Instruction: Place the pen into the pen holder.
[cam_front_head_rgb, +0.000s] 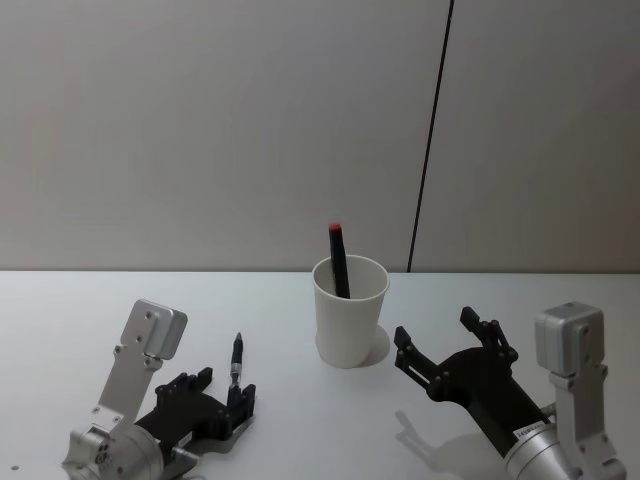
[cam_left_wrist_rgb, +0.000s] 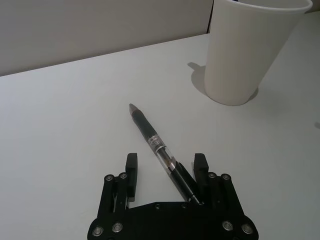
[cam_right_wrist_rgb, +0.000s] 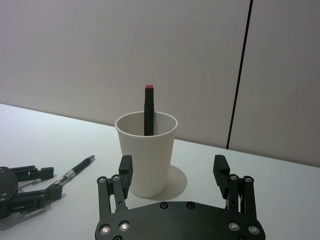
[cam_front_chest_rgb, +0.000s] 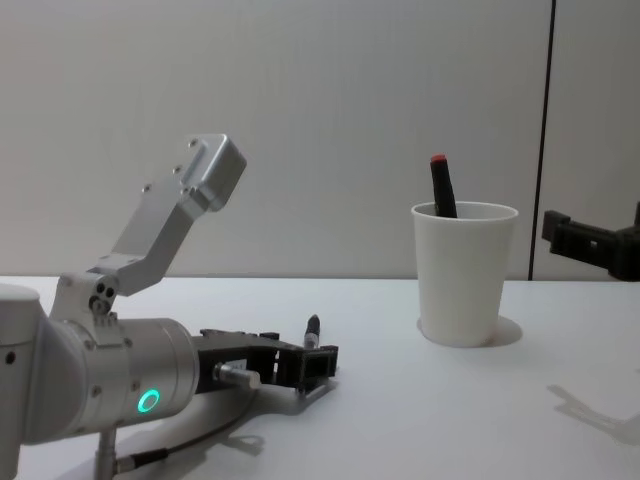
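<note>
At near left the left gripper (cam_front_head_rgb: 223, 386) sits low over the white table (cam_front_head_rgb: 60, 300), fingers spread wide and gripping nothing. The pen (cam_left_wrist_rgb: 157, 145) lies flat between them, close to the right finger, tip pointing far. The print on its clear barrel is too small to read. At near right the right gripper (cam_front_head_rgb: 437, 328) hangs wide open and empty. Farther off, in the middle, the paper cup (cam_front_head_rgb: 350, 320) holds a second pen (cam_front_head_rgb: 339, 262), black with a red top.
</note>
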